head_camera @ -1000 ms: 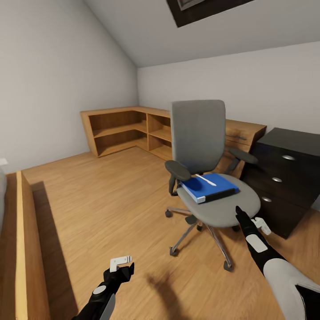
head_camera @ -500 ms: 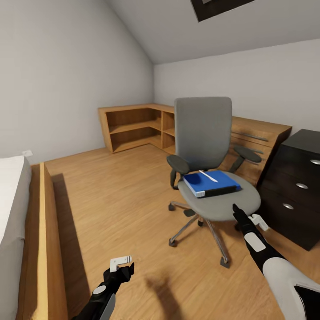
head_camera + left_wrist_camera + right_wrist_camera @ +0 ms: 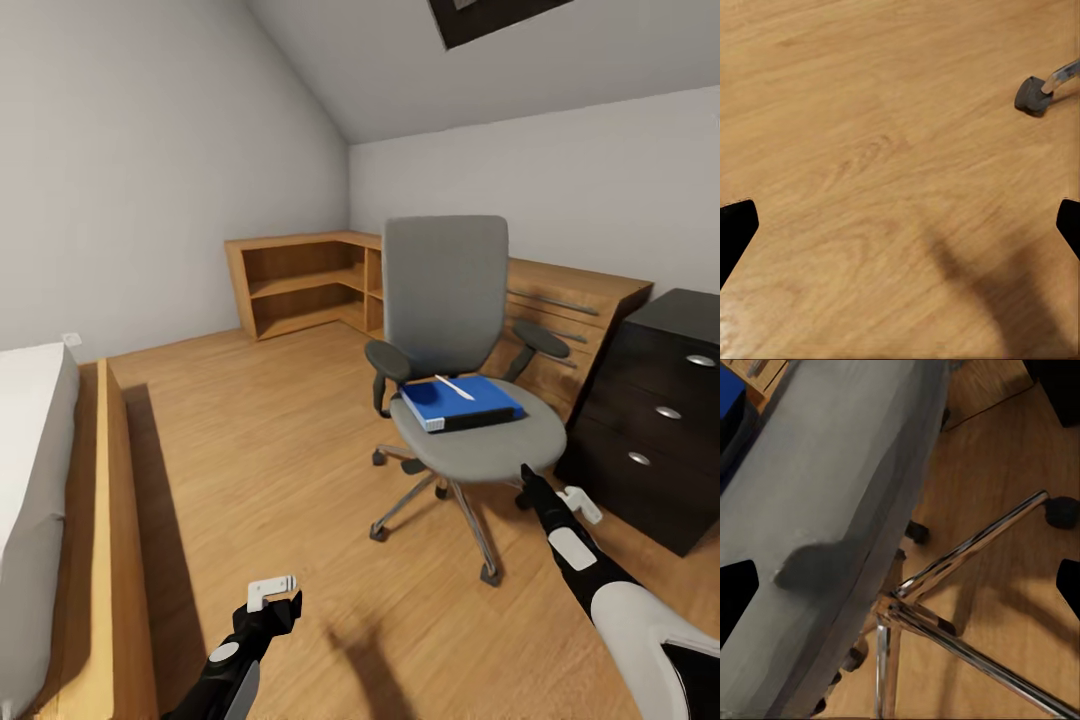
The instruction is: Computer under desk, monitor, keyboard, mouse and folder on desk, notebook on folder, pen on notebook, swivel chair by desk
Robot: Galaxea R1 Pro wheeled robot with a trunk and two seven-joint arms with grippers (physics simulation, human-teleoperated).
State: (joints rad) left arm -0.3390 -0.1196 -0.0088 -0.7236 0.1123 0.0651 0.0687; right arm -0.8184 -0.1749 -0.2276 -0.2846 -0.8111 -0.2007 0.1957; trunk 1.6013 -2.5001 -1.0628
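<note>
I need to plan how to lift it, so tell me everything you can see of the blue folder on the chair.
The folder is a flat, bright blue rectangle with a white spine and a dark edge, closed and lying level on the grey seat of the chair, between the armrests and in front of the backrest. A thin white pen-like object lies across its top. The right pincer hangs near the seat's front edge, apart from the folder.

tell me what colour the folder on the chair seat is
Bright blue folder with a white spine; clearest in the head view.

Blue folder (image 3: pixel 460 403) flat on swivel chair (image 3: pixel 452 300) seat
</note>
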